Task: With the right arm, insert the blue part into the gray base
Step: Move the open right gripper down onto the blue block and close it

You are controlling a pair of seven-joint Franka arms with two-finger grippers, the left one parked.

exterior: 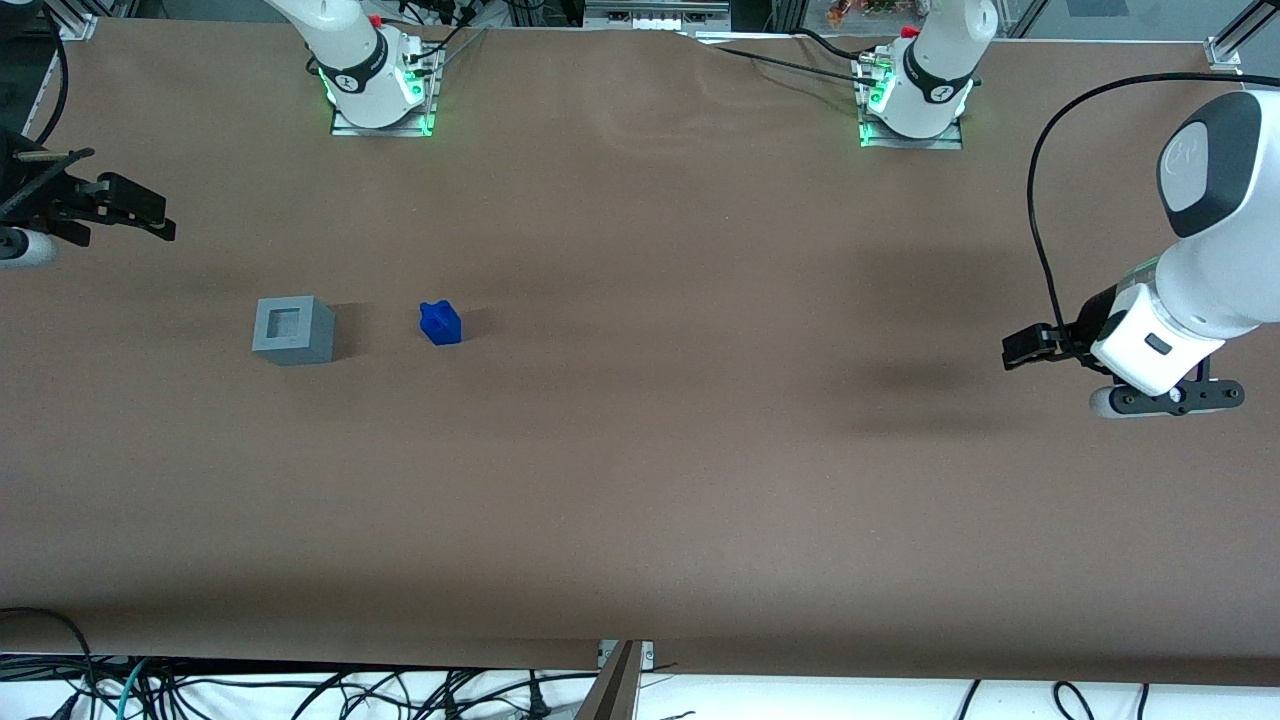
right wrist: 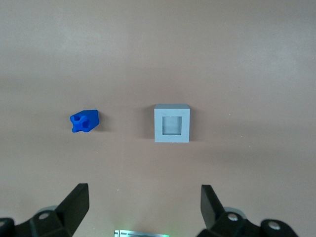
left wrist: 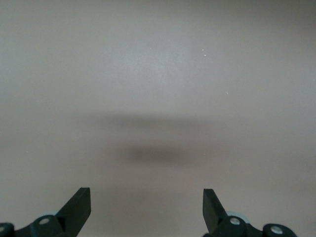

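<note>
We see the gripper point(right wrist: 143, 207) with jaws spread wide, empty, high above the table point(exterior: 640, 480) at the working arm's end. Gray base point(exterior: 292, 330) hollow is empty; blue part point(exterior: 440, 323) sits nearby, apart. Risk: a skewed grasp could jam insertion.

Blue part point(exterior: 440, 323) stands upright on the table beside gray base point(exterior: 292, 330), apart; the base's square hollow faces up. Gripper point(right wrist: 143, 205) hangs high above both, fingers spread.

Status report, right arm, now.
Gripper open, holding nothing, raised at the working arm's end of the table. Blue part on the table beside gray base, apart from it, not inserted. Base hollow empty, nothing between them.
</note>
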